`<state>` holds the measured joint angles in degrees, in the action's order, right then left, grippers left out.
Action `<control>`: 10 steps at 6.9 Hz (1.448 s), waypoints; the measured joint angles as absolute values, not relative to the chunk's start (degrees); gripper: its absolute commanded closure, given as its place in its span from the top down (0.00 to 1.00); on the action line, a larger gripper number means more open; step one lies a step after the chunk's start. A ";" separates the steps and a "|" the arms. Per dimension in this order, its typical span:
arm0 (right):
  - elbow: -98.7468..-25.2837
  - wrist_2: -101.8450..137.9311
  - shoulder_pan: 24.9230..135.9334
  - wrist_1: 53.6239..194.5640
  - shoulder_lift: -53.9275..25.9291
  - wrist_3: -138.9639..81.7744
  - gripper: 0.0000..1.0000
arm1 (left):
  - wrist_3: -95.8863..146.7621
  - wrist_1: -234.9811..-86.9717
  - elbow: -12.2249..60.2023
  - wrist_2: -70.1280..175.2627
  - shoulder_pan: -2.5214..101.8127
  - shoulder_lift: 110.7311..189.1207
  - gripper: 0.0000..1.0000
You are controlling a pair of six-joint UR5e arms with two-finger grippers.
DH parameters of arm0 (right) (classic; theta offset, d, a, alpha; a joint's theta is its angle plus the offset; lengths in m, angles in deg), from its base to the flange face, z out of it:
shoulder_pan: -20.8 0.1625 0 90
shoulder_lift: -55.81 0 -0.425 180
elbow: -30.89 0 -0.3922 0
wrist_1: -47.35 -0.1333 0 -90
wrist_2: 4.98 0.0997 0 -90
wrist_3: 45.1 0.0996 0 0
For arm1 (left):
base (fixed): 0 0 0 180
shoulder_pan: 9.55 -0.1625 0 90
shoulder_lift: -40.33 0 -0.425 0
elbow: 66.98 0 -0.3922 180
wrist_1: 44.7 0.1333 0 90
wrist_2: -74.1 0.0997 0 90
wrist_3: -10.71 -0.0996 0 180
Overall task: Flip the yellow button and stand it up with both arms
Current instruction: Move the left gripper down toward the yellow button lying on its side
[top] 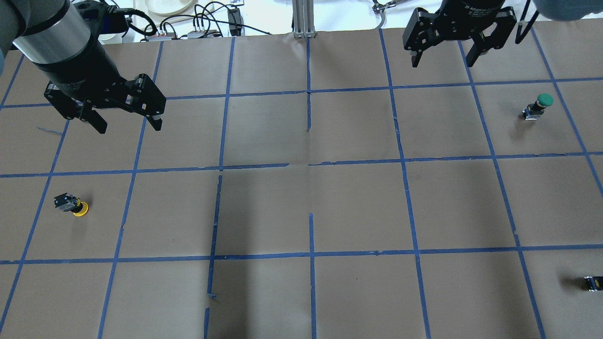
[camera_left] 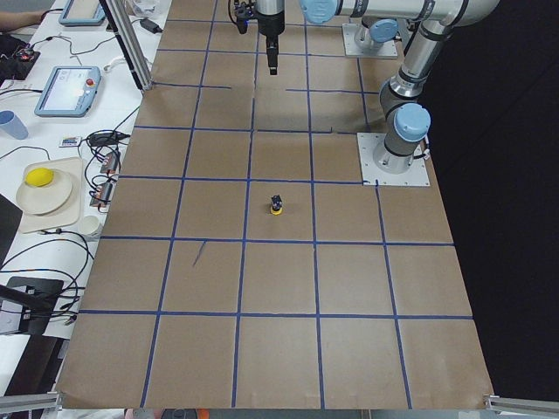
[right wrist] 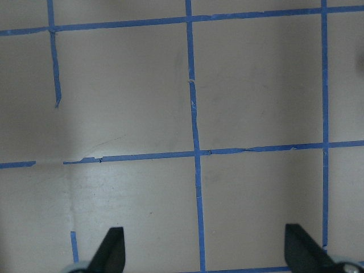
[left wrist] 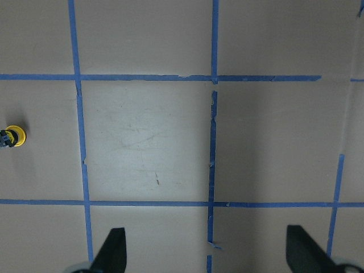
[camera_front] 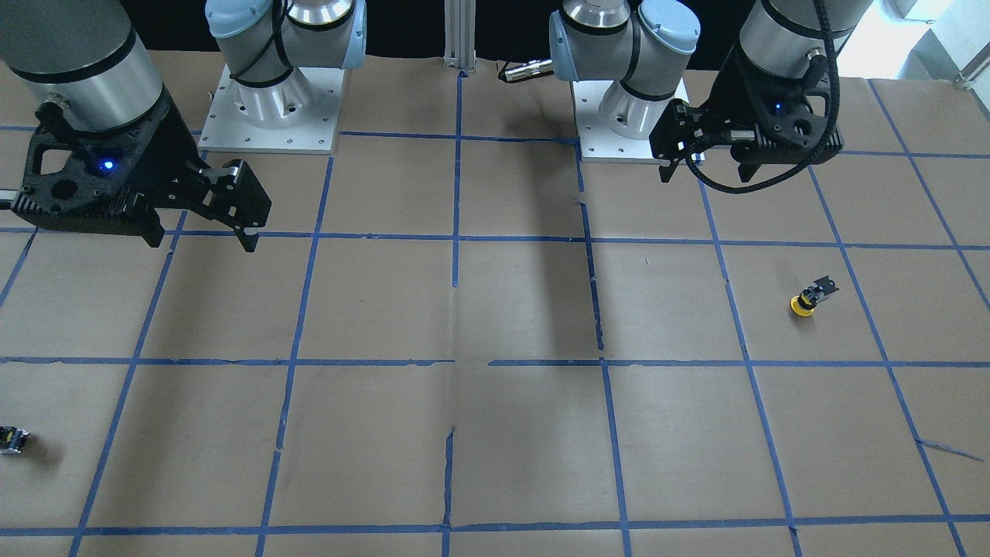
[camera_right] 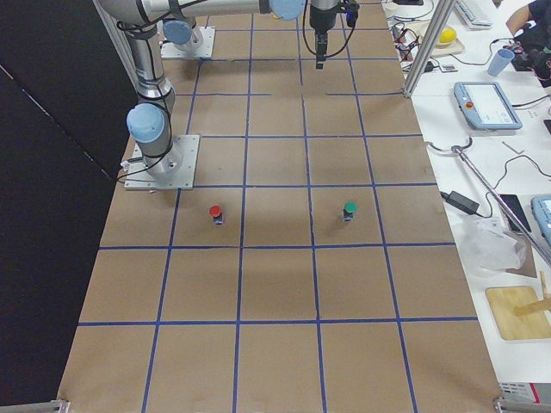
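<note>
The yellow button [top: 75, 206] sits on the brown paper at the near left, yellow cap down and black-grey body up, slightly tilted. It also shows in the front view [camera_front: 809, 297], the left side view [camera_left: 276, 206] and at the left edge of the left wrist view [left wrist: 13, 136]. My left gripper [top: 131, 127] hangs open and empty high above the table, farther out than the button and to its right. It also shows in the front view [camera_front: 705, 174] and its own wrist view [left wrist: 207, 253]. My right gripper [top: 443, 60] is open and empty at the far right [camera_front: 203, 234] [right wrist: 206, 253].
A green-capped button [top: 539, 104] stands at the far right [camera_right: 349, 210]. A red-capped button [camera_right: 215, 212] stands near the right arm's base. A small black switch body [top: 592, 283] shows at the overhead view's right edge. Blue tape lines grid the table.
</note>
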<state>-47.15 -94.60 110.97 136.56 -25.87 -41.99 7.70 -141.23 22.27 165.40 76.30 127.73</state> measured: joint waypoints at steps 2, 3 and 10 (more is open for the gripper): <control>-47.16 -94.62 110.97 136.56 -25.85 -42.02 1.00 | 7.74 -141.49 22.79 165.64 76.17 127.32 1.00; -47.15 -94.63 110.97 136.56 -25.85 -42.02 1.00 | 7.55 -141.51 23.49 166.75 75.58 127.16 1.00; -47.16 -94.63 110.94 136.56 -25.81 -42.02 1.00 | -11.72 -126.72 34.70 170.05 47.89 135.78 1.00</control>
